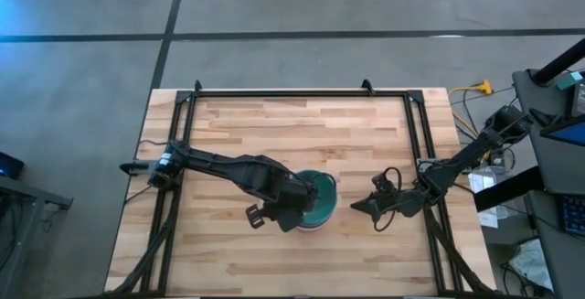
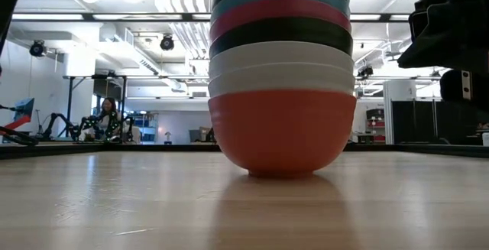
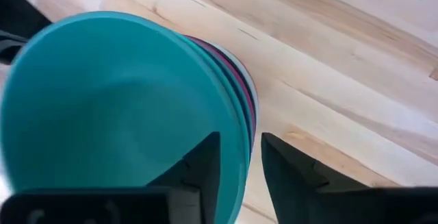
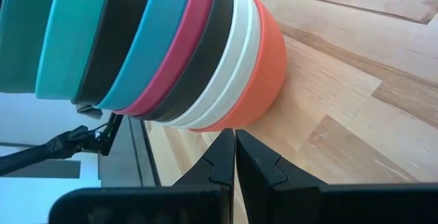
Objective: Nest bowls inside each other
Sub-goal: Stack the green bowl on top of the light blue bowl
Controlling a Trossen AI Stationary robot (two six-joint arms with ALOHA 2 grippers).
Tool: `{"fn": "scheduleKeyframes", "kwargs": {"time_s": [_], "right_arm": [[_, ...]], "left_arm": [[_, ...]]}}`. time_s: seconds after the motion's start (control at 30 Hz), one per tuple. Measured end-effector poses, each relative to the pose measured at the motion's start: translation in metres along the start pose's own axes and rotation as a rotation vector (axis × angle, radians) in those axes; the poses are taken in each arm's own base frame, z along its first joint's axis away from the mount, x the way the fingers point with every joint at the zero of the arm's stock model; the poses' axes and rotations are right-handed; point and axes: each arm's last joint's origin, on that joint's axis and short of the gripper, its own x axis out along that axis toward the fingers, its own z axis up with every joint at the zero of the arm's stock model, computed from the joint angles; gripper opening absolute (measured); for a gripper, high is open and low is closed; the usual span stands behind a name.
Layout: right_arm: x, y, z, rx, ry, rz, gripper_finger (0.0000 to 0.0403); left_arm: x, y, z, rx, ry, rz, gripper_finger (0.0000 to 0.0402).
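Observation:
Nine bowls are nested in a single stack (image 1: 320,197) that stands near the middle of the table. The red-pink bottom bowl (image 2: 281,131) rests with its base on the wood. Above it come two white, a black, a magenta, a blue, a black, a turquoise and a dark teal top bowl (image 3: 116,107). My left gripper (image 1: 303,209) is over the stack's left side and open. One finger (image 3: 198,166) is inside the top bowl's rim (image 3: 241,142) and the other (image 3: 287,172) is outside. My right gripper (image 4: 235,157) is shut, low beside the stack's right side and pointing at the bottom bowl (image 4: 256,66).
A black metal frame (image 1: 302,91) runs along the table's far edge and down both sides. Cables (image 1: 475,89) lie off the right edge. Bare wood lies on every side of the stack. A person (image 2: 107,116) is far off in the room behind.

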Motion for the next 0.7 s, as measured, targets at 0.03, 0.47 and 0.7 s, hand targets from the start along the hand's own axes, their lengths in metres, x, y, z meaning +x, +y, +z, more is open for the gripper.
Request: {"fn": "scheduleKeyframes", "kwargs": {"time_s": [0.03, 0.47, 0.7], "right_arm": [[0.000, 0.000, 0.000, 0.000, 0.000, 0.000, 0.0009], [0.000, 0.000, 0.000, 0.003, 0.000, -0.001, 0.0009], [-0.001, 0.009, 0.002, 0.025, -0.015, 0.080, 0.0009]], "left_arm": [[-0.003, -0.001, 0.000, 0.001, -0.004, 0.008, 0.0093], [-0.011, -0.002, -0.002, -0.044, -0.001, 0.038, 0.0007], [-0.028, -0.004, -0.006, -0.055, 0.020, 0.130, 0.0012]]}}
